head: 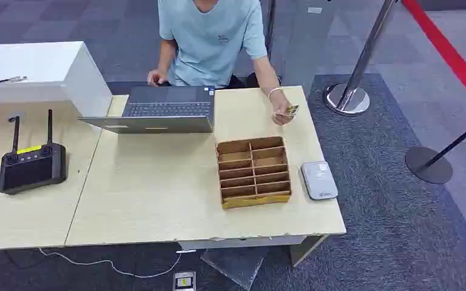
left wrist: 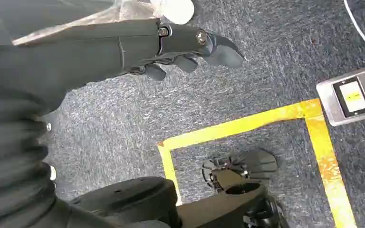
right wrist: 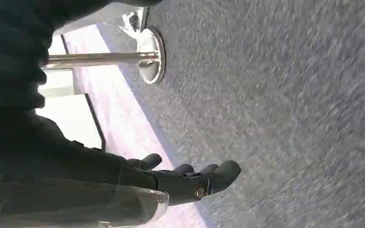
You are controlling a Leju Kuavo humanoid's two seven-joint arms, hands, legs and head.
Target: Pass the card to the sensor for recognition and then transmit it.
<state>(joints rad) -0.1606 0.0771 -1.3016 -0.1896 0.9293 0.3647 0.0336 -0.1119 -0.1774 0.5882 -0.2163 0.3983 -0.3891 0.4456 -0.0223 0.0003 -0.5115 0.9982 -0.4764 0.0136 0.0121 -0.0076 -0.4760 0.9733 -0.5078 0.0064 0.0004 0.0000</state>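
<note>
Sitting behind the far edge of the pale wooden table [head: 158, 200], a person in a light blue T-shirt [head: 212, 39] pinches a small yellowish card [head: 292, 110] in one hand [head: 283, 113] above the table's far right corner. A brown cardboard divider box [head: 253, 172] stands near the right edge, its compartments showing nothing inside, and a flat grey card sensor [head: 319, 179] lies just beside it at the right edge. An open grey laptop [head: 158, 109] sits at the far edge, and a black remote controller with two antennas [head: 31, 163] rests on the neighbouring table to the left. In the left wrist view, the robot's left hand [left wrist: 180, 45] hangs over grey carpet [left wrist: 247, 85] marked with yellow tape [left wrist: 247, 124]; its dark fingers [left wrist: 186, 62] are loosely curled, apart, holding nothing. In the right wrist view, the right hand [right wrist: 190, 178] hangs above the carpet near a chrome stanchion base [right wrist: 150, 54], its fingers [right wrist: 225, 172] slightly bent, spread, touching nothing.
</note>
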